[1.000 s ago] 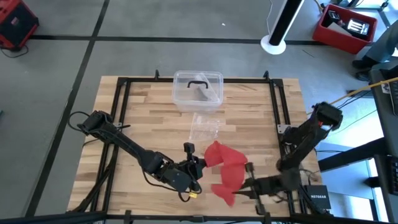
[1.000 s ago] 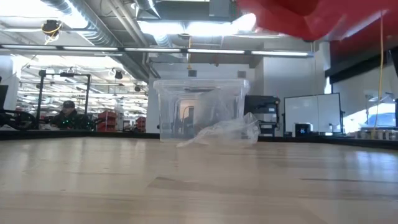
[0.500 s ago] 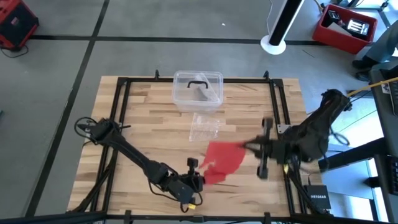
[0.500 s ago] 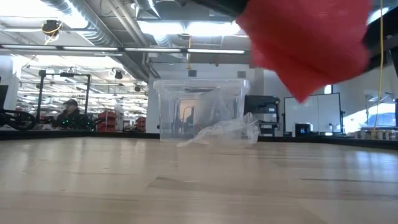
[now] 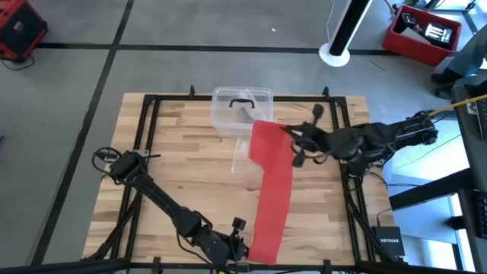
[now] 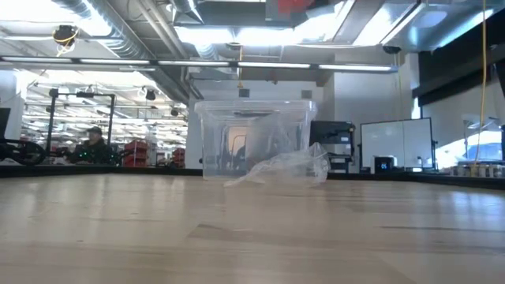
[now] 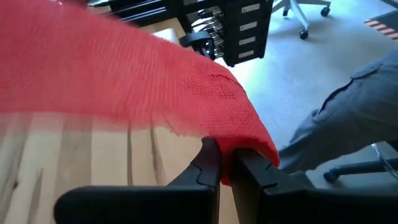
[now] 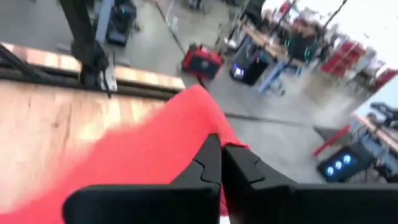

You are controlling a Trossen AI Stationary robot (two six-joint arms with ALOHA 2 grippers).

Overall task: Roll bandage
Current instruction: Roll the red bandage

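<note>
High view. The bandage (image 5: 271, 190), a red band, is stretched from frame centre to the lower edge above the wooden counter (image 5: 183, 164). Left gripper (image 5: 242, 247) jaws pinch its lower end; right gripper (image 5: 288, 135) jaws pinch its upper end beside a clear box (image 5: 242, 110). Grey floor (image 5: 190, 30) surrounds the counter; the low view shows an open workshop with ceiling lights (image 6: 237, 35).

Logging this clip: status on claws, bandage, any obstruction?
Left claw shut on bandage at near edge. Right claw shut on far end. Bandage stretched flat, off the table. Clear box, plastic bag near far end.
</note>
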